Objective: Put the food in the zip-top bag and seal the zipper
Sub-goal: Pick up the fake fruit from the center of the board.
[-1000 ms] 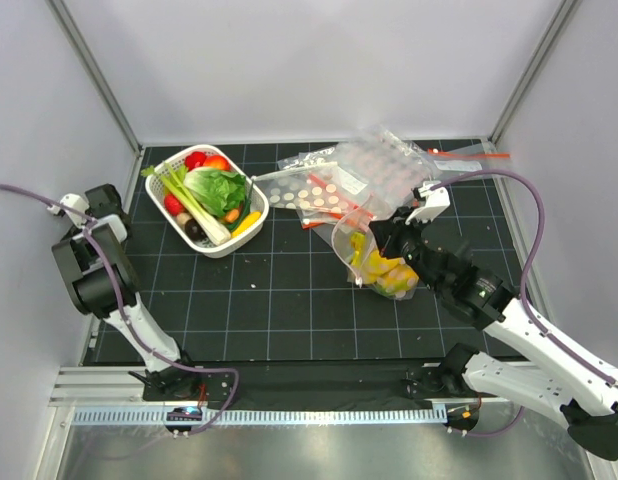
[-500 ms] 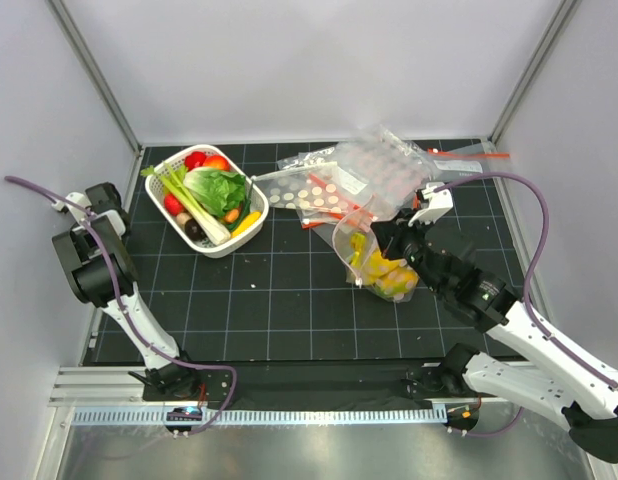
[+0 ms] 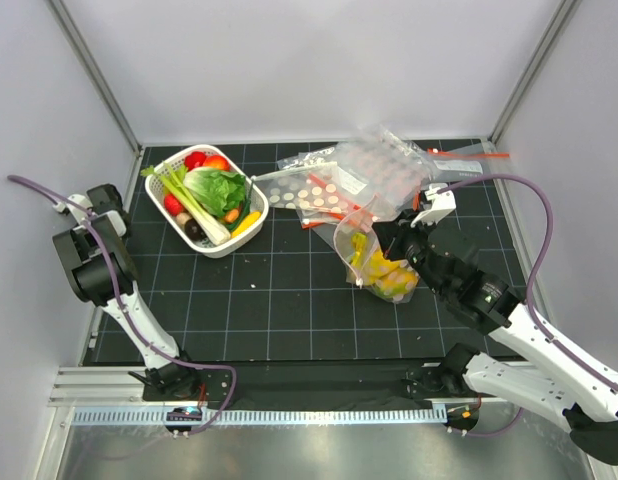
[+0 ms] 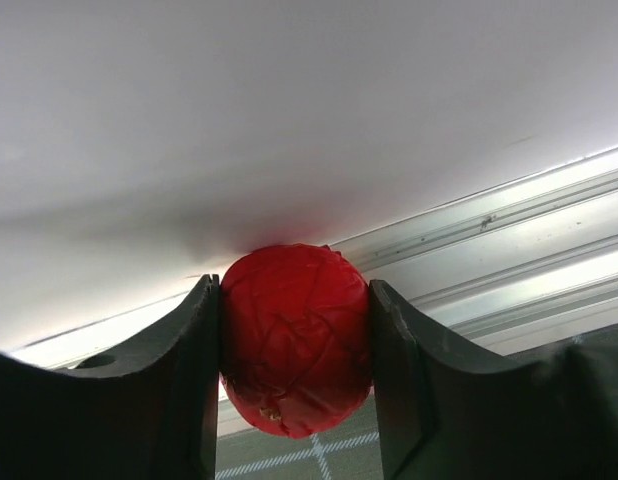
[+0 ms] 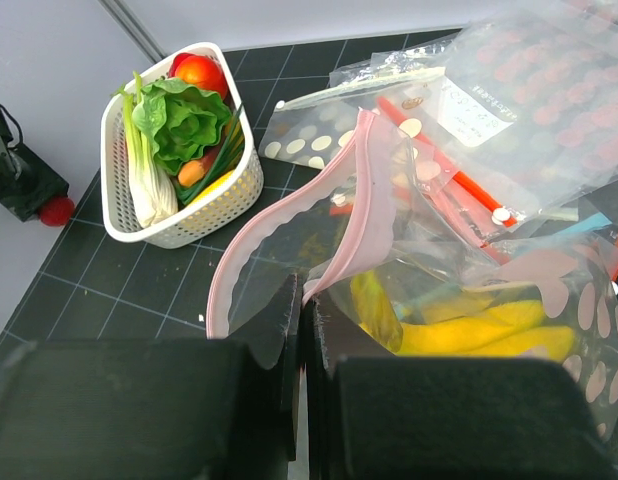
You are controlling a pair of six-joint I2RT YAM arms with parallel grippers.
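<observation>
"What colour is the fruit (image 4: 294, 350)?"
"It's red with thin crinkly lines. My left pincer (image 4: 294, 300) is black."
"And the bag (image 5: 459, 280)?"
"It's see-through with white dots. Its zipper (image 5: 367, 190) is pale pink. The banana (image 5: 489, 335) in it is yellow."
"And the basket (image 5: 209, 200)?"
"It's white, and the lettuce (image 5: 184, 120) is green. The worktop (image 5: 99, 300) is black with pale lines making squares."

Between the left jaws we see the red fruit (image 4: 296, 338), glossy with a wrinkled skin. At the right jaws the zip-top bag (image 5: 429, 270) is clear, shiny, soft plastic; beyond them, the worktop (image 5: 99, 295) looks matt.
</observation>
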